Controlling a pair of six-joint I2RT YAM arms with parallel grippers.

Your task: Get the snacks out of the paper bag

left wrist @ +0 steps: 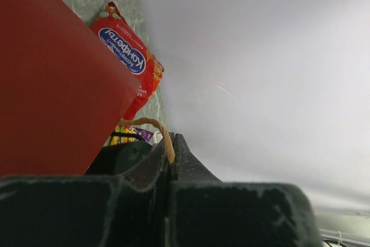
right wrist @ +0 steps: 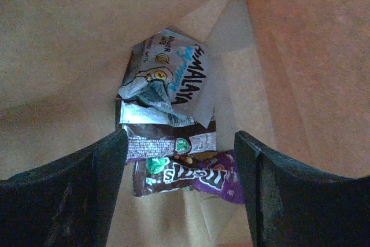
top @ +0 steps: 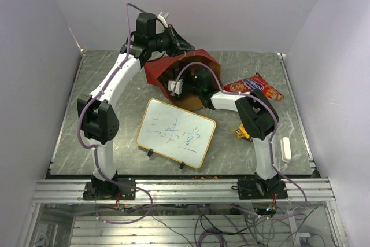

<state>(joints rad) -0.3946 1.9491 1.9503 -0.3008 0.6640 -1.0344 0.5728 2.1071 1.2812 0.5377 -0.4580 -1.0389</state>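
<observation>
The big red crinkly candy bag (top: 254, 85) was out; small candy packets (right wrist: 185, 177) sat inside the tall red paper bag (top: 165, 69). Left pincer (left wrist: 169, 153) pinched its string handle (left wrist: 156, 124), right pincer (right wrist: 180, 143) gaped wide.

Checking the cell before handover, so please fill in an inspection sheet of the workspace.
Surface: grey marbled table, nothing spilled that I can see.
Job's things: red paper bag tilted over, mouth toward the right arm; small packets lie inside it; candy bag and a yellow packet are out on the table.
Clutter: whiteboard with writing; white block near the right edge.
Grippers: left gripper shut on the bag's string handle; right gripper open inside the bag, touching no packet.
Cables: purple cables along both arms; loose wires below the front rail.
Surroundings: plain white walls.
</observation>
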